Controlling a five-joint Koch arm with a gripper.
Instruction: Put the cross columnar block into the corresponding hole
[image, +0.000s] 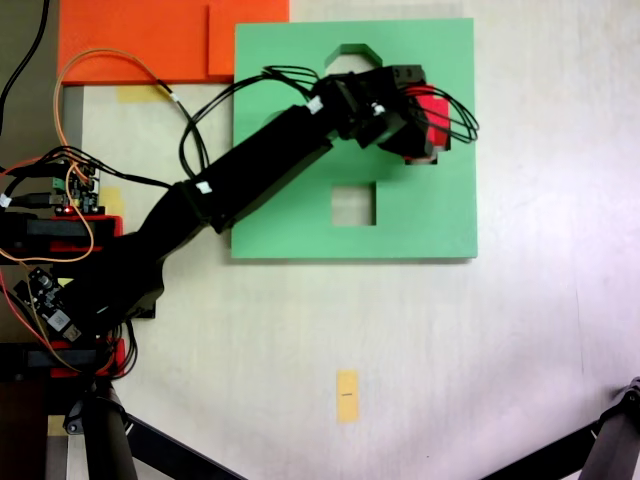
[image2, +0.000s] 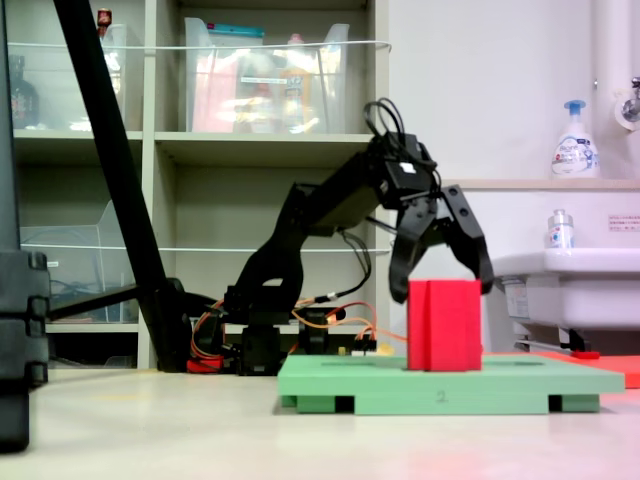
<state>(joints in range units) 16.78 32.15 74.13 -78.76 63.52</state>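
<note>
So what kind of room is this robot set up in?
Probably a lab or workshop corner: shelving with clear storage bins, a sink with a soap bottle, and bare circuit boards beside the arm.

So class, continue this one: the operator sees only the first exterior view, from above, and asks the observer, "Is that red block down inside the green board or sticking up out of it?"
Observer: Sticking up. In the second exterior view the cross columnar block stands upright, with most of its height above the green board.
Operator: Is the gripper clamped on it?
Observer: It looks so. The gripper hangs over the block's top with its jaws closed on the block, one tip on each side.
Operator: Is the board lying flat?
Observer: Yes, it sits level, with dark notches along its bottom edge.
</note>
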